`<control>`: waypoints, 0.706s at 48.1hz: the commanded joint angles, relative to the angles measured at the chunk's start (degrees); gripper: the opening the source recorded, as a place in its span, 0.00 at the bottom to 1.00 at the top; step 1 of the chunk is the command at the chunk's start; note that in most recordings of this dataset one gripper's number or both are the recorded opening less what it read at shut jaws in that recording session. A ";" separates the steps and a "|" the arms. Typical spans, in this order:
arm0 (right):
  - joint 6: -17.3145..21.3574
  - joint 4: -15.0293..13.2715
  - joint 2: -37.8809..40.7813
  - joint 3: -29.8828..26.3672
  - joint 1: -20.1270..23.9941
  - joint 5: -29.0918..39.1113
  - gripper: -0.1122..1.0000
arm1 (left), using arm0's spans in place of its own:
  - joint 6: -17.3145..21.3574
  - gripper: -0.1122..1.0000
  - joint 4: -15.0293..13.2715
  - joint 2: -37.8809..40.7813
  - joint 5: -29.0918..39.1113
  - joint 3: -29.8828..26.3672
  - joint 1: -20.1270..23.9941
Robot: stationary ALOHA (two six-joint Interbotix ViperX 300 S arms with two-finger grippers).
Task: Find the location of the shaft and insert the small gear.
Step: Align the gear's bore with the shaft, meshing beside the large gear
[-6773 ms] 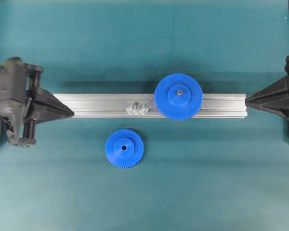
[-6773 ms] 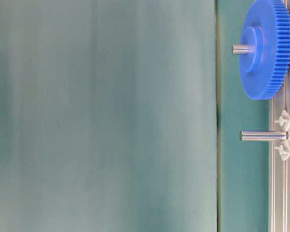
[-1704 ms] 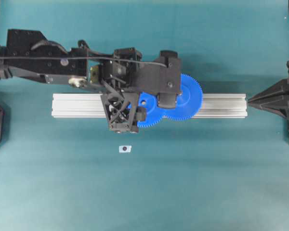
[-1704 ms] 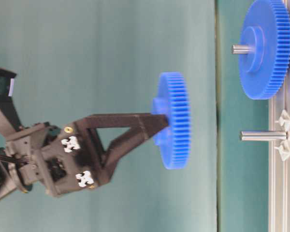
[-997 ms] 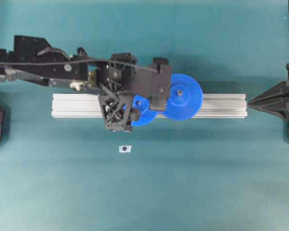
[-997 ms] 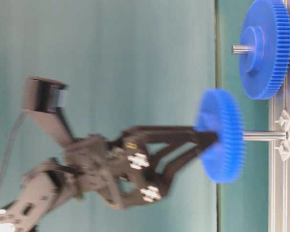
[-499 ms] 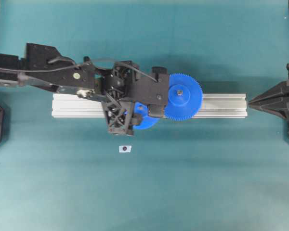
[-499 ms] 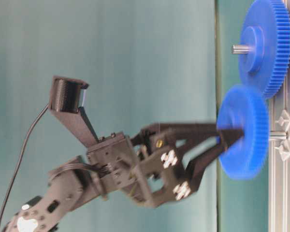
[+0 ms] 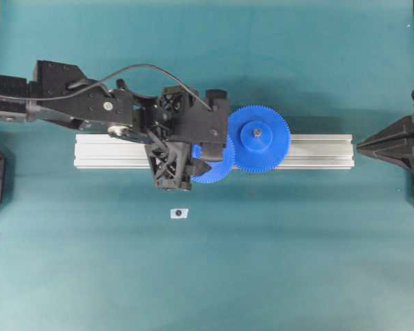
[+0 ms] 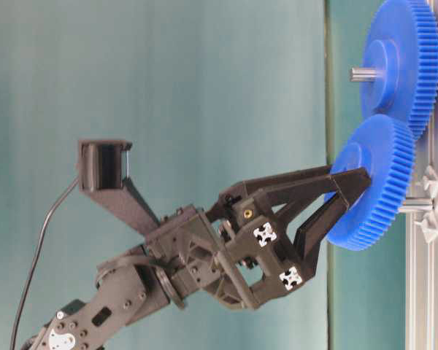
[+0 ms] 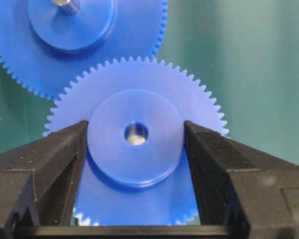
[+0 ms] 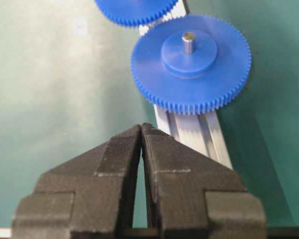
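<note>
Small gear point(image 10: 372, 186): insertion step, not yet on shaft point(image 10: 416, 206).
Left gripper point(image 11: 134, 149) fingers clamped on hub; right gripper point(image 12: 141, 137) fingers together. Next: push down onto shaft.

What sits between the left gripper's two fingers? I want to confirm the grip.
The small gear's raised hub sits between the left gripper's fingers, with metal showing in its central hole, in the left wrist view.

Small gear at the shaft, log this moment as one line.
left claw: shut on small gear hub | small gear: not yet on shaft, tilted, not seated | teeth beside large gear | right claw: shut, idle
</note>
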 commanded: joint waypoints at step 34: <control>0.44 0.00 0.35 -0.53 -0.97 -1.05 0.21 | 0.70 0.69 0.44 -3.08 3.87 0.26 1.93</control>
